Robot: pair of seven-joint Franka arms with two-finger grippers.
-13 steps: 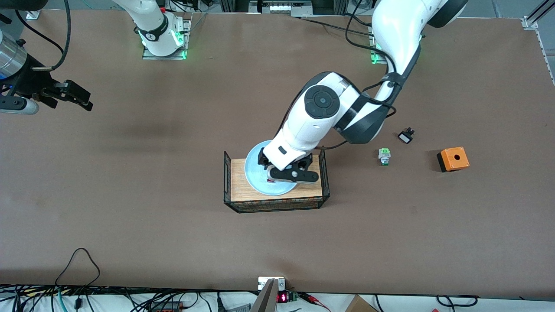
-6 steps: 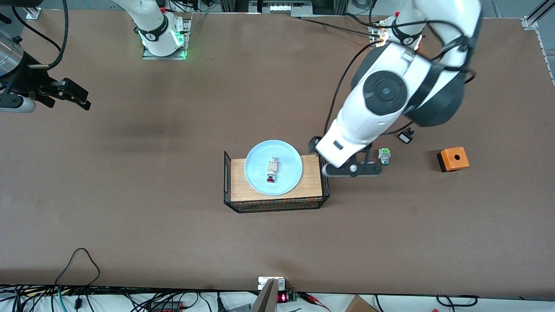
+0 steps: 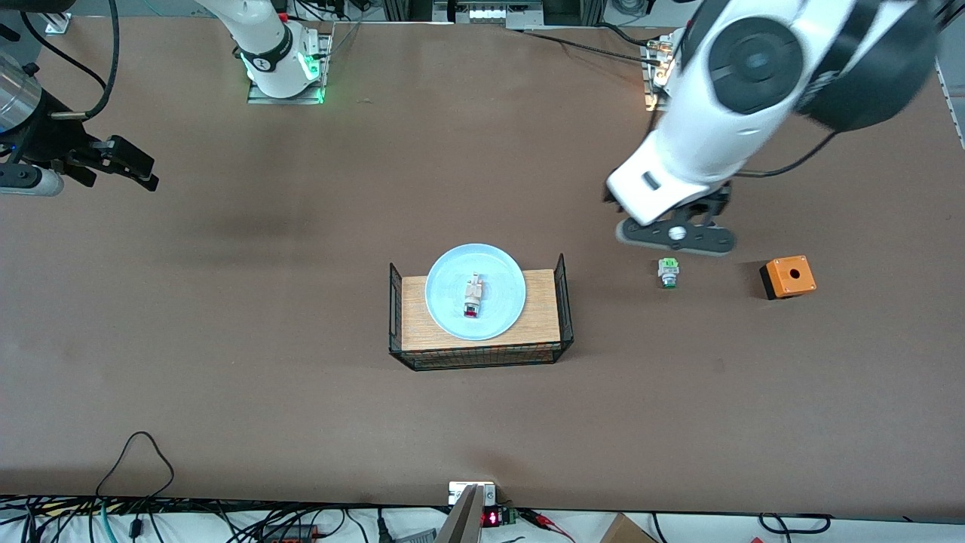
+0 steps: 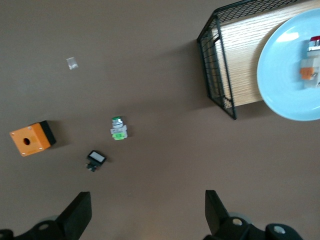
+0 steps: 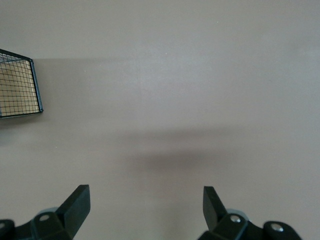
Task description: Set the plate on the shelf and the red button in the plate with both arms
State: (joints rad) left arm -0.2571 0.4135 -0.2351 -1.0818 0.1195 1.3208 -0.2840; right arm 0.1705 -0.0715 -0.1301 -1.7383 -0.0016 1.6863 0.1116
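Brown and matte, the surface [image 3: 226,362] fills nearly the whole front frame, with cables trailing along its lower edge. At the centre of the frame sits a black wire basket [image 3: 564,302] with a wooden floor, and the plate [image 3: 497,275], pale blue and round, rests flat on it, its rim reaching past the basket's upper edge in the frame. The red button [image 3: 473,295] lies on its side in the middle of the plate, red tip toward the bottom of the frame.

In the upper right of the frame the left arm's end effector [image 3: 675,237] hangs over bare surface, just above a green-tipped switch [image 3: 668,272] in the picture. Its fingers [image 4: 77,215] stand wide apart and hold nothing, as the left wrist view shows. That view also takes in the green-tipped switch [image 4: 118,128], an orange box [image 4: 31,139] with a hole in its top, a small black part with a white face [image 4: 95,159], and the plate [image 4: 280,85] with the red button [image 4: 310,57] on it in the basket [image 4: 220,85].

The orange box [image 3: 788,277] sits at the right of the front frame, level with the green-tipped switch.

At the far left edge of the front frame the right arm's end effector [image 3: 124,166] waits in the air over bare surface, fingers [image 5: 75,205] spread and empty; a corner of the basket [image 5: 22,85] shows at the edge of its wrist view.
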